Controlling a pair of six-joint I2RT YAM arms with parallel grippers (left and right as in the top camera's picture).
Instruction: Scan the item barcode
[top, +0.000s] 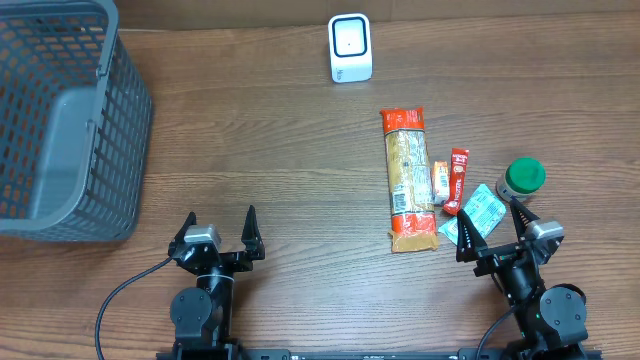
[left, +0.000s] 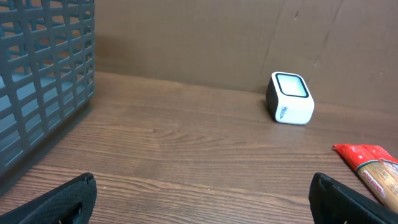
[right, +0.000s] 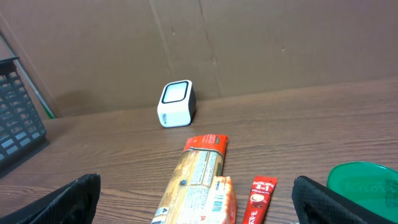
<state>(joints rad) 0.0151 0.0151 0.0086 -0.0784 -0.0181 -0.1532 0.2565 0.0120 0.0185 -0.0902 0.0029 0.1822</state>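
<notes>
Ahead-left of the spread right tool (top: 488, 215) — apart — lies the orange-ended packet (top: 409, 178).

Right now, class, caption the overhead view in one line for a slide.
Jaws open, the left gripper and right gripper face snack packets, a white scanner and a grey basket on a table.

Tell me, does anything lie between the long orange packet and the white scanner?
Nothing visible does: only bare table lies between the long orange packet and the scanner. The small sachets lie beside the packet, off that path, near the open right claw.
</notes>
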